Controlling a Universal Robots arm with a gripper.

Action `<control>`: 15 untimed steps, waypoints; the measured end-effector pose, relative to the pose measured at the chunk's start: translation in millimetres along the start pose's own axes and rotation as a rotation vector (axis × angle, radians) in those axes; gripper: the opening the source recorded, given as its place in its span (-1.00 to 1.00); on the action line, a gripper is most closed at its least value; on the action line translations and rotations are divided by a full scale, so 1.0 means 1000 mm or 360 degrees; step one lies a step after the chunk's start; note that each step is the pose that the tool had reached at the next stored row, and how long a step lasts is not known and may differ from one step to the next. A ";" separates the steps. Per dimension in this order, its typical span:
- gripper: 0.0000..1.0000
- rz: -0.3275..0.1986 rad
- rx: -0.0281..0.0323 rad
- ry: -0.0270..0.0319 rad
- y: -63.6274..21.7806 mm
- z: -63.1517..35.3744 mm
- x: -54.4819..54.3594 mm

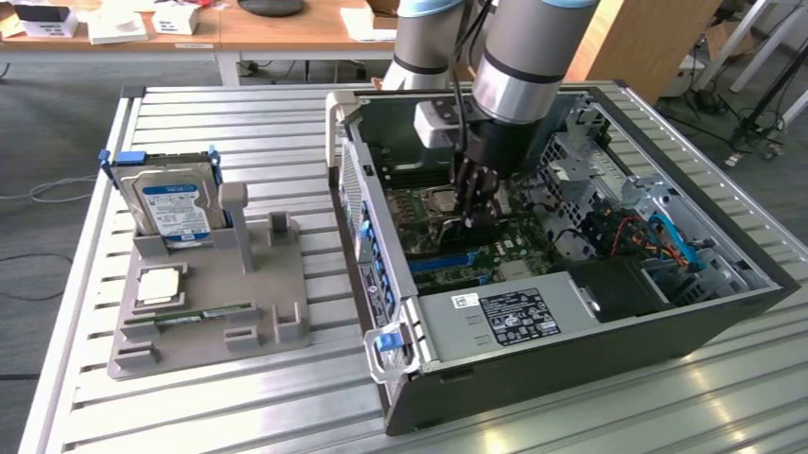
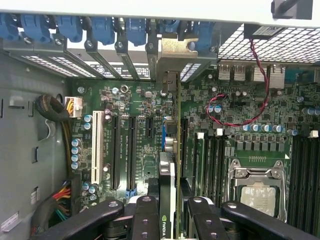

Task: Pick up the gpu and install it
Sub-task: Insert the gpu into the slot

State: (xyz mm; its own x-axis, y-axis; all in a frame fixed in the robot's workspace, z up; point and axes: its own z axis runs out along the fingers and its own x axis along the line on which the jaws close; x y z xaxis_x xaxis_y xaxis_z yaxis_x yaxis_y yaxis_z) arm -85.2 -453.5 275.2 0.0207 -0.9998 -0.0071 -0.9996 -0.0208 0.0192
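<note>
gpu [image 2: 167, 192] edge-on, clamped between jaws, over motherboard [image 2: 145, 100].

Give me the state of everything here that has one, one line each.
Tool: shut on the graphics card.
Graphics card: held edge-on over the motherboard; cannot tell whether it is seated.
Computer case: on its side, open.
Hard drive: upright in the grey holder.
Memory stick: standing on its long edge in the holder.
</note>
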 end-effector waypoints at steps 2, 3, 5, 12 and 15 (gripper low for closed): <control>-0.46 0.0000 0.00001 -0.00001 0.0000 0.0009 0.000; -0.46 0.0000 0.00001 -0.00001 0.0000 0.0015 0.000; -0.46 0.0000 0.00000 0.00000 0.0000 0.0025 0.000; -0.46 0.0000 0.00001 -0.00001 0.0000 0.0046 0.000; -0.46 0.0000 0.00001 0.00000 0.0003 0.0046 0.000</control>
State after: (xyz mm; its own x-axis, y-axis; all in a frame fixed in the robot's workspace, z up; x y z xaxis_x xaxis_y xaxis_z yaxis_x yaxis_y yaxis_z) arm -85.6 -453.9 270.6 0.0206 -0.9998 -0.0072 -0.9996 -0.0207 0.0192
